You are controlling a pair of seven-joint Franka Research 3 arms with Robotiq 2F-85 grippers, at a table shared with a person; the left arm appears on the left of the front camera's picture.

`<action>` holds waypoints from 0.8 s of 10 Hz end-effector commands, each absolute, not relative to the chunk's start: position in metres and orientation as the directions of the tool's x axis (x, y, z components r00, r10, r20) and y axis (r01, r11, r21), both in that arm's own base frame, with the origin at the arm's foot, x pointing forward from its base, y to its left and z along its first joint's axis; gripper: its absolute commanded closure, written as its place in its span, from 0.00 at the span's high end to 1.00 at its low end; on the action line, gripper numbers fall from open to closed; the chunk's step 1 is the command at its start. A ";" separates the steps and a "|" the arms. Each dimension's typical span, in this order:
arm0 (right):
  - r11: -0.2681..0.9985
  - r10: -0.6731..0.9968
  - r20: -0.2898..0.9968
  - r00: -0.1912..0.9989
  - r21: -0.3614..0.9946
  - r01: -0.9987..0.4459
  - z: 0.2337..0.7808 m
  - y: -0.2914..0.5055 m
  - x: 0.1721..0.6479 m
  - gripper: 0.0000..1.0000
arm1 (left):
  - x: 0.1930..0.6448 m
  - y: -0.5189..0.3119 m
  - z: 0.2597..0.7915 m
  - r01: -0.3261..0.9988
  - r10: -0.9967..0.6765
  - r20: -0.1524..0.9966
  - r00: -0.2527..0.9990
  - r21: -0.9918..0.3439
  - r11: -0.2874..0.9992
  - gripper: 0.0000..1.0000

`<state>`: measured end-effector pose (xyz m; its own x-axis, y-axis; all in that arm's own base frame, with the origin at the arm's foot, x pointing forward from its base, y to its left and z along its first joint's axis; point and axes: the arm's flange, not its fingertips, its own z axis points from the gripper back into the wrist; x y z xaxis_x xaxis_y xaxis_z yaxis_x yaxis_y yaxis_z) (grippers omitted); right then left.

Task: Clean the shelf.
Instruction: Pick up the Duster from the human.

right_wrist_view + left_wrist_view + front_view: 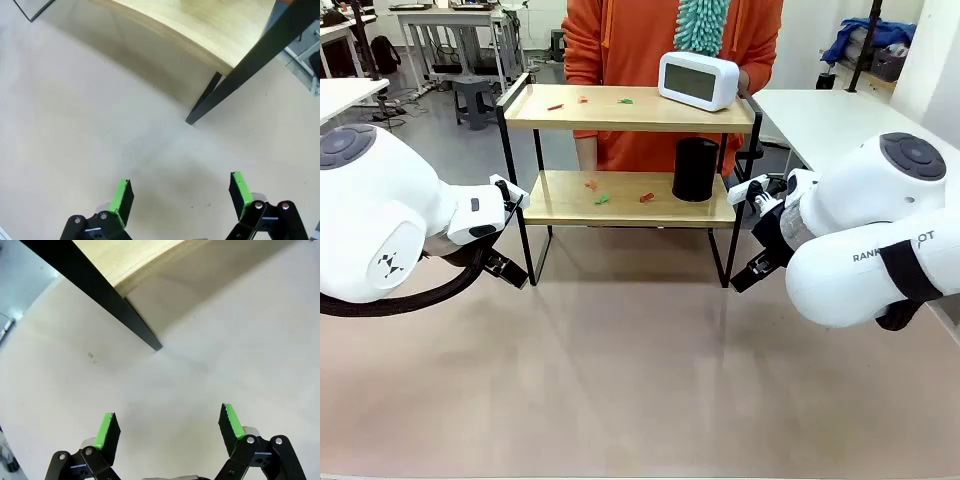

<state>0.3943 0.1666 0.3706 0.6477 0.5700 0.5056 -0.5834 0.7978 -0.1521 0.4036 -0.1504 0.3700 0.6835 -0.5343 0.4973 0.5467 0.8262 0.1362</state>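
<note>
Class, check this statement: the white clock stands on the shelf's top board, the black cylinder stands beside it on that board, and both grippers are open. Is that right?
Not quite. The front view shows the black cylinder on the lower board of the shelf, below the white clock, which is on the top board. The left gripper and right gripper are open.

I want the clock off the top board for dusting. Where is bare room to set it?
The table in front of the shelf is bare. The lower board has a free left end, up to the scraps; its right end holds the black cylinder.
</note>
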 end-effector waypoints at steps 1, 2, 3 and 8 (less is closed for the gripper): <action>0.798 0.570 0.506 0.648 -0.152 -0.583 0.371 0.167 0.394 1.00 | 0.404 -0.150 0.370 0.547 -0.534 0.497 0.683 0.136 0.826 1.00; 0.798 0.570 0.506 0.648 -0.152 -0.583 0.371 0.167 0.394 1.00 | 0.404 -0.150 0.370 0.547 -0.534 0.497 0.683 0.136 0.826 1.00; 0.798 0.570 0.506 0.648 -0.152 -0.583 0.371 0.167 0.394 1.00 | 0.404 -0.150 0.370 0.547 -0.534 0.497 0.683 0.136 0.826 1.00; 0.798 0.570 0.506 0.648 -0.152 -0.583 0.371 0.167 0.394 1.00 | 0.404 -0.150 0.370 0.547 -0.534 0.497 0.683 0.136 0.826 1.00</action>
